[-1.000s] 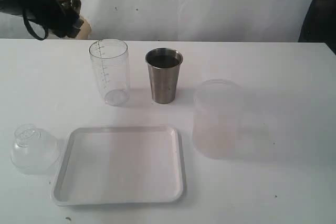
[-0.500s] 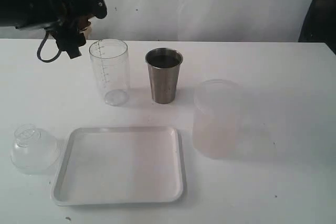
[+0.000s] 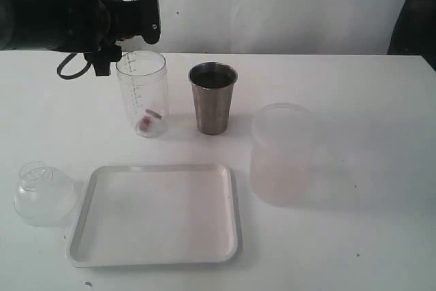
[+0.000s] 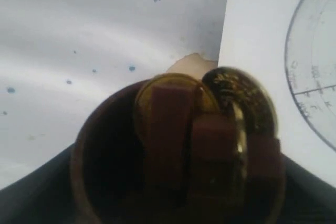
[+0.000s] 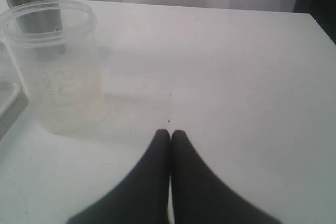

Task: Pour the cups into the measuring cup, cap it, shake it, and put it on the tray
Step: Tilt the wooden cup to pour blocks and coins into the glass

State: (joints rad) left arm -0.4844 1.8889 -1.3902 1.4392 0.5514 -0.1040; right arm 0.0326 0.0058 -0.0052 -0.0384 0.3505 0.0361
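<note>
My left gripper [image 3: 139, 24] is shut on the brown wooden cup [image 4: 105, 156] and holds it tipped beside the rim of the clear measuring cup [image 3: 142, 93]. In the left wrist view, brown blocks and a gold disc [image 4: 239, 98] sit at the cup's mouth. A few small red pieces [image 3: 146, 120] lie at the measuring cup's bottom. The steel tumbler [image 3: 213, 98] stands to its right, and the frosted cup [image 3: 281, 155] further right. The white tray [image 3: 157, 168] lies in front, with the dome cap [image 3: 42, 193] to its left. My right gripper [image 5: 170, 132] is shut and holds nothing.
The right gripper hovers over bare white table near the frosted cup [image 5: 55, 66], with the steel tumbler [image 5: 31, 3] behind that cup. A pale wall stands behind the table. The tray's edge [image 5: 8, 98] shows beside the frosted cup.
My left arm has swung right and turned over, tipping the wooden cup at the measuring cup's rim. Red pieces now lie in the measuring cup, which was empty before.
</note>
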